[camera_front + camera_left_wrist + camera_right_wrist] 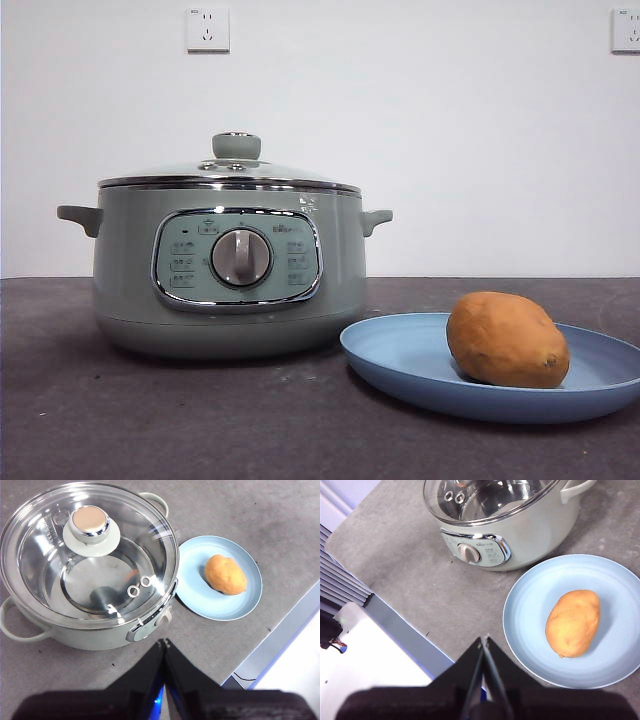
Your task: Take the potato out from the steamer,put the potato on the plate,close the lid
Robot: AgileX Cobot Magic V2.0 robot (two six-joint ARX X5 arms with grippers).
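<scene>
The oval orange-brown potato (507, 340) is lying on its side on the shallow round light-blue plate (400, 355), somewhat off the plate's centre. The plate is sitting on the grey table (200, 420) just beside the wide sage-green steamer (125, 270); their rims may be touching, though no view is settling that. The domed glass lid (120, 540) with its pale green, silver-topped knob (90, 522) is resting closed on the steamer's rim. The left gripper (164, 641) is hovering above the table by the steamer's dial side, jaws pressed together and carrying nothing. The right gripper (484, 640) is hanging near the plate's edge, jaws likewise clenched and empty.
</scene>
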